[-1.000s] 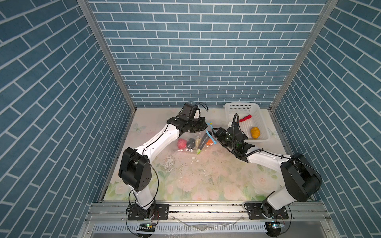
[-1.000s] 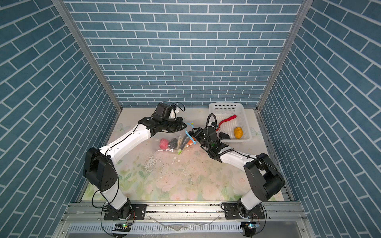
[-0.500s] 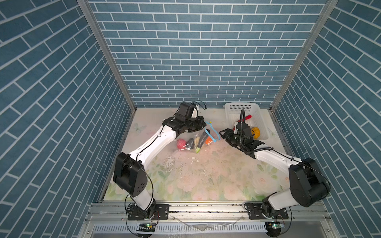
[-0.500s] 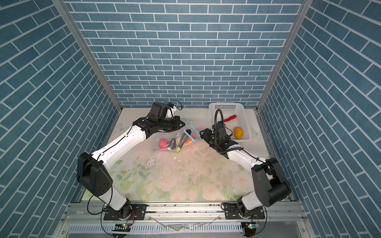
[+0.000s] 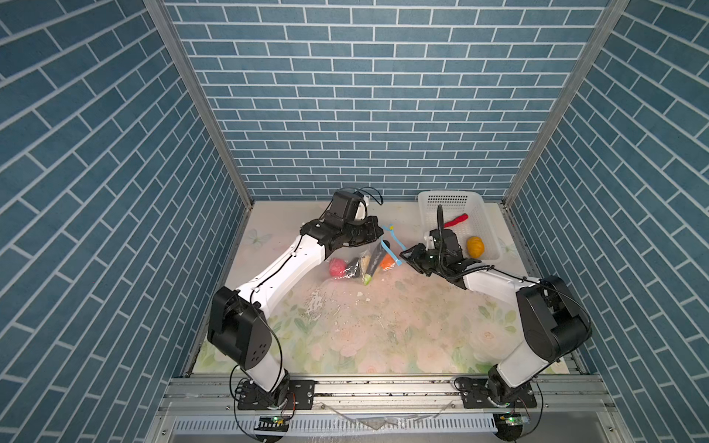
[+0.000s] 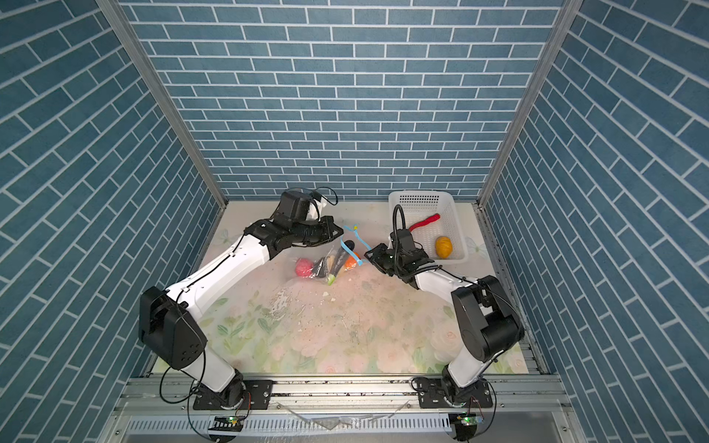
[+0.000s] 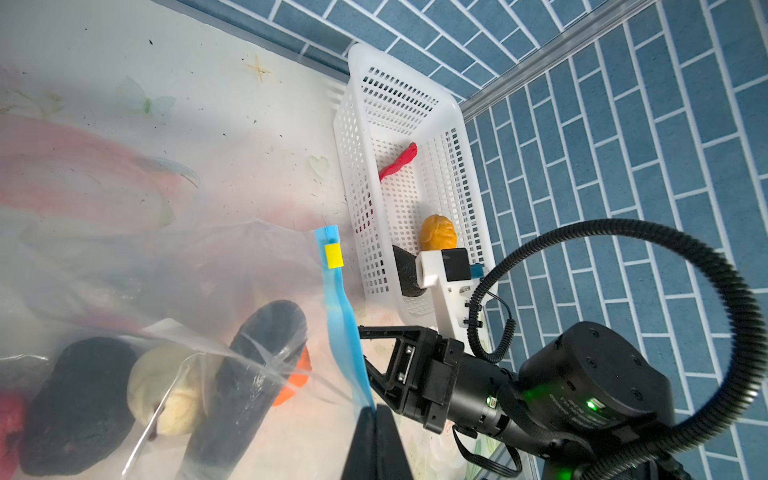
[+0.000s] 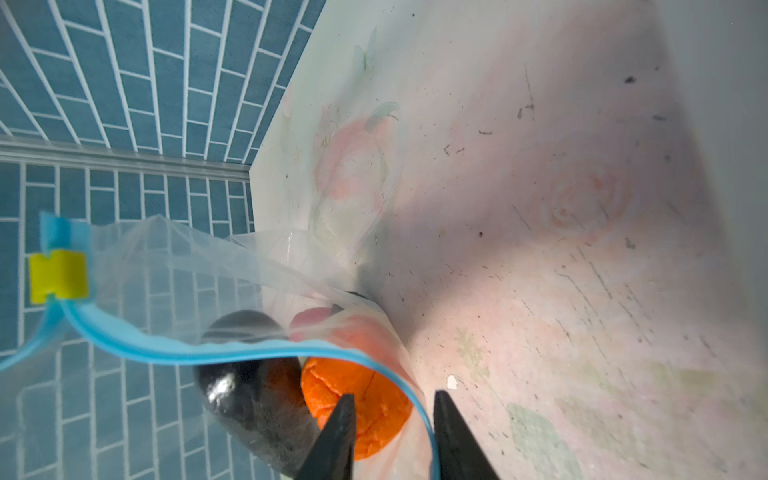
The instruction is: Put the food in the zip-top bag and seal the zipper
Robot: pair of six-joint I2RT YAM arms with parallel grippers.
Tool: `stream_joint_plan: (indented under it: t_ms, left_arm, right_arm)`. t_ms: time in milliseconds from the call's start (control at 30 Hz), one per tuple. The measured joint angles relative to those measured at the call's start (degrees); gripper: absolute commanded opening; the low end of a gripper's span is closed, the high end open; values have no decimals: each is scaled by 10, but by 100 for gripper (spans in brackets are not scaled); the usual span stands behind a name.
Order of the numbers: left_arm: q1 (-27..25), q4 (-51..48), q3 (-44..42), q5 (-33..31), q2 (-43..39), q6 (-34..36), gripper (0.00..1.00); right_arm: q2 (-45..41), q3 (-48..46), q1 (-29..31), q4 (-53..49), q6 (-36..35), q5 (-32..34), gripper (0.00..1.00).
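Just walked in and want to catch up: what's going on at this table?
The left gripper is shut on the light-blue zipper strip of the clear plastic zip-top bag, holding its mouth up. The right gripper has its jaws open astride that strip. Pink, black, cream and orange toy foods sit inside the bag; a red chili and a yellow-brown lump lie in the white perforated basket. The zipper is not sealed.

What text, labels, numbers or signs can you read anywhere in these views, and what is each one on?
Readable text: none in any view.
Faint pale print on the right arm's black wrist housing, beside the green light, seen in the left wrist view: too blurred to read.
Bag, its yellow slider and the white basket: no print visible.
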Motion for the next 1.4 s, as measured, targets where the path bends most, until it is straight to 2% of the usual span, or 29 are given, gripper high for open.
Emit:
stream_joint_plan:
  t_ms: [167,400,800,1400]
  left_arm:
    - [0,-2,0,-3,-3,0,0]
    - [13,-2,0,-3,-4,0,0]
    - [28,-6,0,-6,-34,2,0]
    - [75,-14,5,-28,-101,3,0]
  right_arm:
    - [3,9,0,6,9,-12,12]
    - [2,42,-1,-7,4,-19,5]
    - [-23,125,9,-83,-35,-23,1]
    - [-38,359,62,-282,-161,23,1]
